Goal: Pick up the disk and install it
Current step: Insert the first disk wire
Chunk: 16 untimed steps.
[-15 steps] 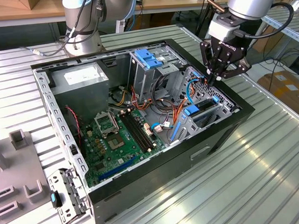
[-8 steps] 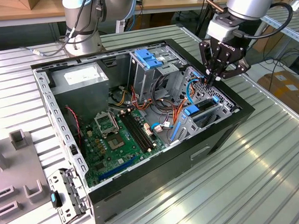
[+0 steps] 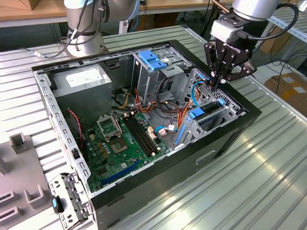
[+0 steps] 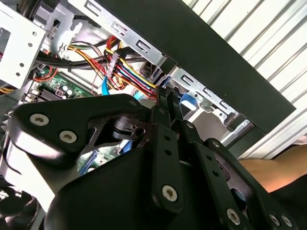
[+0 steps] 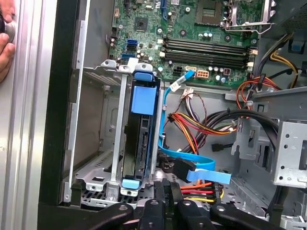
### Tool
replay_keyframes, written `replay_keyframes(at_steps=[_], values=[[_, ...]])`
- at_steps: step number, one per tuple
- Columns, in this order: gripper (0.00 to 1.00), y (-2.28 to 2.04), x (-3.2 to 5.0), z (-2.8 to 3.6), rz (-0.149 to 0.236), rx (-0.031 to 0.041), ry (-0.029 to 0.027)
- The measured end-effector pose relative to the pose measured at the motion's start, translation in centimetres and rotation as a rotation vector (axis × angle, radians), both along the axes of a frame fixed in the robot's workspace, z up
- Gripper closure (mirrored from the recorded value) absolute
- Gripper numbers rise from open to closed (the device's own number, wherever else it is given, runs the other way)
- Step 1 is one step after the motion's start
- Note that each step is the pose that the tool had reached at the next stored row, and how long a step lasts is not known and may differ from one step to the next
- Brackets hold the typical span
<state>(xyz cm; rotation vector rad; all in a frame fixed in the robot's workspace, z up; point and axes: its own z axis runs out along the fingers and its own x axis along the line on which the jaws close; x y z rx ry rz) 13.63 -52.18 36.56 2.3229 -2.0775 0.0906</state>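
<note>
The disk (image 3: 208, 113) sits edge-up in the metal bay (image 3: 229, 111) at the open computer case's corner on the exterior view's right, its blue carrier tabs showing at both ends. In the first wrist view the disk (image 5: 140, 143) stands slotted between the bay's rails with a blue tab on top. My gripper (image 3: 216, 82) hovers just above the far end of the bay, fingers closed on something thin. The black fingers (image 5: 162, 203) meet beside the disk's far tab, and in the second wrist view the fingertips (image 4: 165, 103) meet over the cable bundle.
A tall drive cage with a blue latch (image 3: 152, 58) stands mid-case. Loose blue and coloured cables (image 5: 201, 175) lie beside the bay. The motherboard (image 3: 119, 141) and power supply (image 3: 81, 82) fill the case's other side. A hand (image 5: 4, 45) rests outside the case wall. Grey fixtures (image 3: 18, 145) sit on the table.
</note>
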Motion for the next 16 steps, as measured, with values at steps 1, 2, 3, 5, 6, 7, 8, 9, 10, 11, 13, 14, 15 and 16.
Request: replay_keyframes(at_steps=[1, 2, 3, 5, 6, 7, 8, 9, 10, 11, 13, 14, 15, 16], values=[[0.84, -0.09, -0.04, -0.02, -0.001, 0.0000, 0.0000], [0.84, -0.19, -0.07, -0.05, -0.001, 0.0000, 0.0001], [0.84, -0.32, -0.15, -0.07, -0.001, 0.0001, 0.0001], [0.84, -0.50, -0.43, -0.14, -0.001, 0.0004, 0.0001], [0.84, -0.51, -0.71, -0.19, -0.001, 0.0009, 0.0001], [0.84, -0.51, -0.81, -0.26, -0.004, 0.0010, 0.0000], [0.84, -0.51, -0.85, -0.29, -0.006, 0.0011, 0.0000], [0.84, -0.75, -0.95, -1.19, -0.033, 0.0010, 0.0000], [0.84, -0.80, -1.05, -1.50, -0.055, 0.0009, 0.0000], [0.84, -0.86, -2.08, -1.54, -0.077, 0.0010, -0.0001], [0.84, -1.06, -2.08, -1.54, -0.085, 0.0010, 0.0000], [0.84, -1.23, -2.06, -1.54, -0.087, 0.0010, 0.0002], [0.84, -1.38, -2.04, -1.54, -0.088, 0.0009, 0.0007], [0.84, -1.56, -2.05, -1.54, -0.090, 0.0008, 0.0010]])
